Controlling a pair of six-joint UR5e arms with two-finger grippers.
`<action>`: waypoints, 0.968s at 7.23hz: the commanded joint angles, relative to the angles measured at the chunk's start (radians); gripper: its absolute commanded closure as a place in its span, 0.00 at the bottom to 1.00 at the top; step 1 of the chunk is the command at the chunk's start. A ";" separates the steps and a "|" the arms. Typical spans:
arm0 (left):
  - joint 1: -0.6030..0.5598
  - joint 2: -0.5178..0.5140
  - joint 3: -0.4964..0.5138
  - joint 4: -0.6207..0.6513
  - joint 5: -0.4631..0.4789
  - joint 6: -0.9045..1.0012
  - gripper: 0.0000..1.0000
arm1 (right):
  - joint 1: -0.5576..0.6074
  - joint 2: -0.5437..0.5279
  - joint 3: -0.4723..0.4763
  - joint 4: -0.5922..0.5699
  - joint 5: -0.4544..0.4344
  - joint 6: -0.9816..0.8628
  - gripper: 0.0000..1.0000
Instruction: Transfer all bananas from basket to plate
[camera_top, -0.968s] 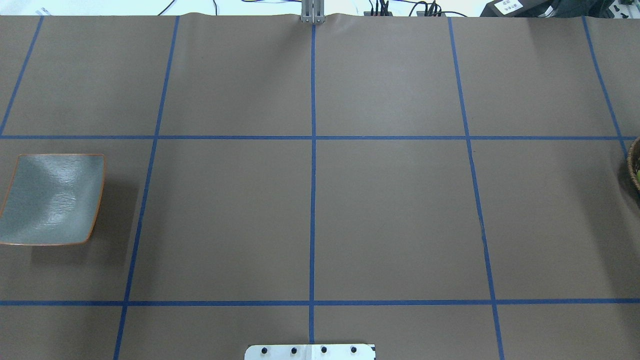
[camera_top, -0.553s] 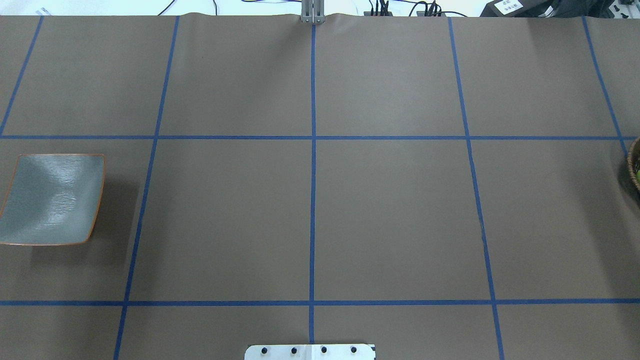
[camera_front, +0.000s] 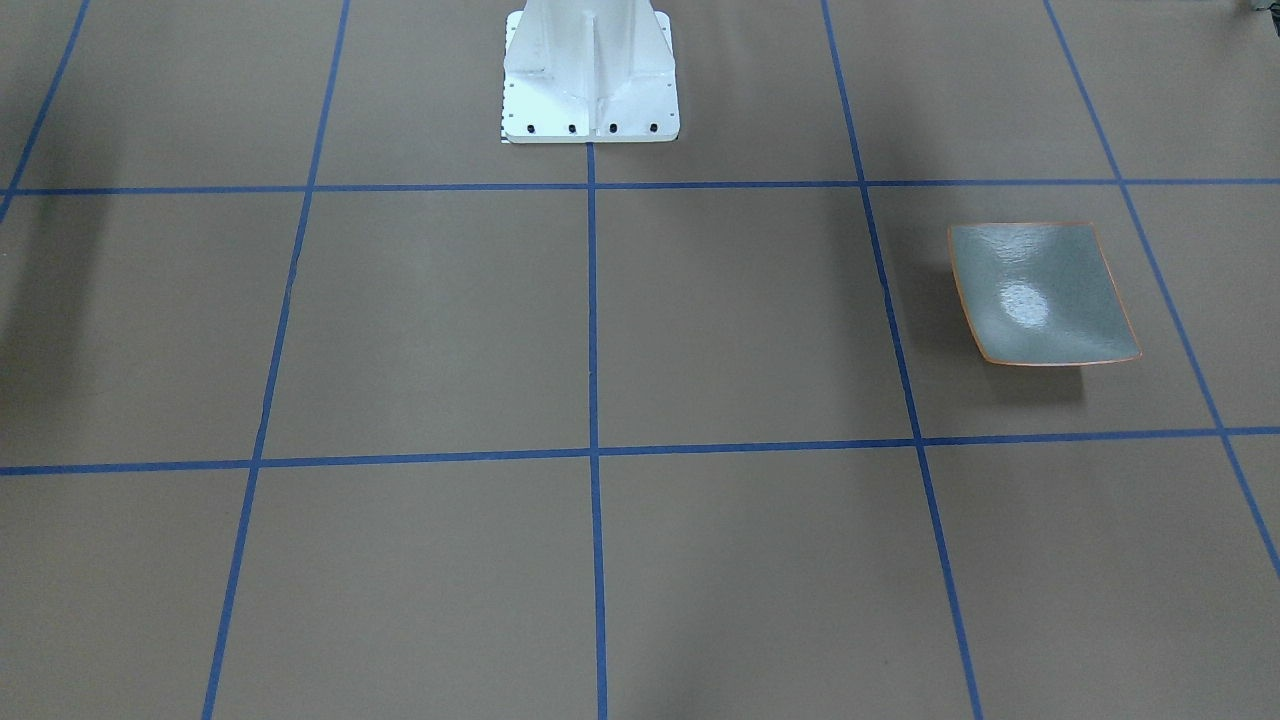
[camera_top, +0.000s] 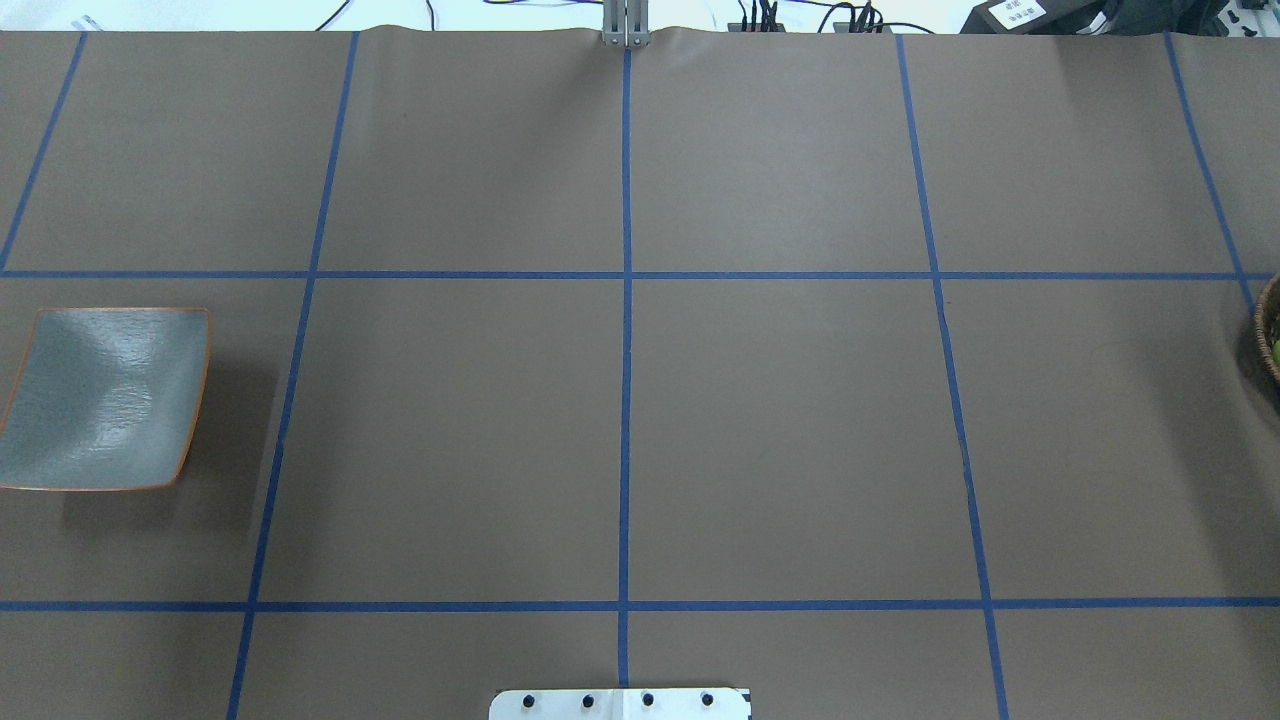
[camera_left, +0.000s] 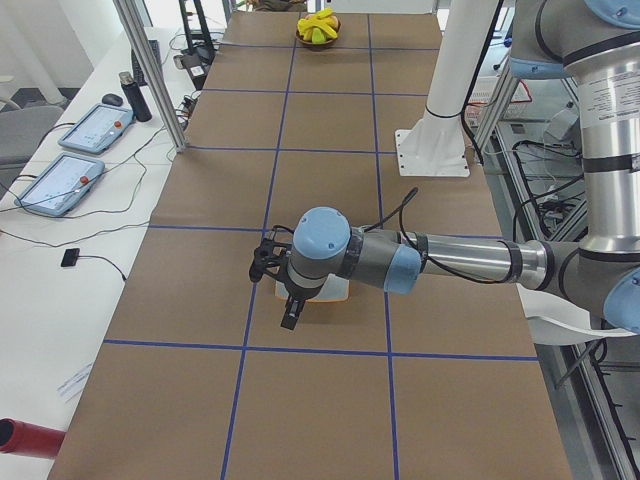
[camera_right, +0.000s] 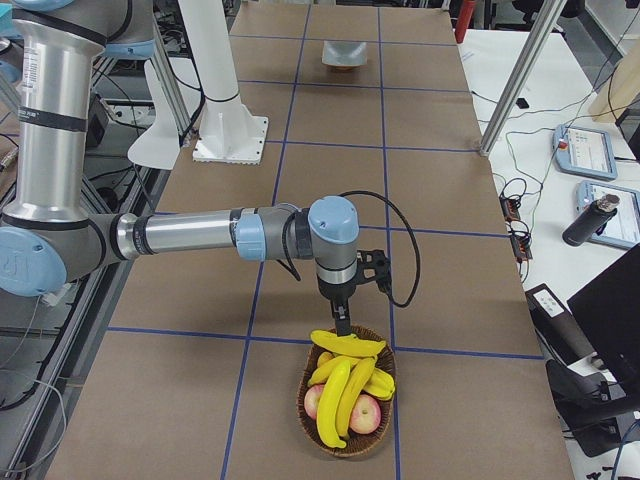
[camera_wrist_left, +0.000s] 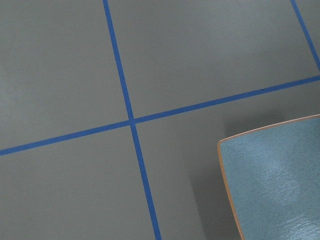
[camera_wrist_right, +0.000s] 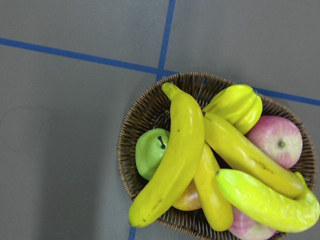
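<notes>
Bananas (camera_wrist_right: 184, 150) piled in basket (camera_wrist_right: 125, 150), just beneath right fingers (camera_right: 342, 320)

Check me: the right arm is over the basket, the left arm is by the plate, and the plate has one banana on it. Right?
Not quite: the plate holds no banana, as the overhead exterior view shows. The bananas lie in the basket. The right arm is over the basket and the left arm by the plate.
</notes>
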 joint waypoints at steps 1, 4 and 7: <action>0.001 -0.008 0.008 -0.004 0.000 0.003 0.00 | 0.000 -0.005 -0.013 0.043 0.009 0.009 0.01; -0.001 0.001 0.036 -0.007 -0.006 0.006 0.00 | -0.017 -0.018 -0.008 0.049 0.022 0.025 0.00; -0.002 0.009 0.027 -0.007 -0.006 0.009 0.00 | -0.119 -0.080 -0.035 0.272 -0.007 0.290 0.01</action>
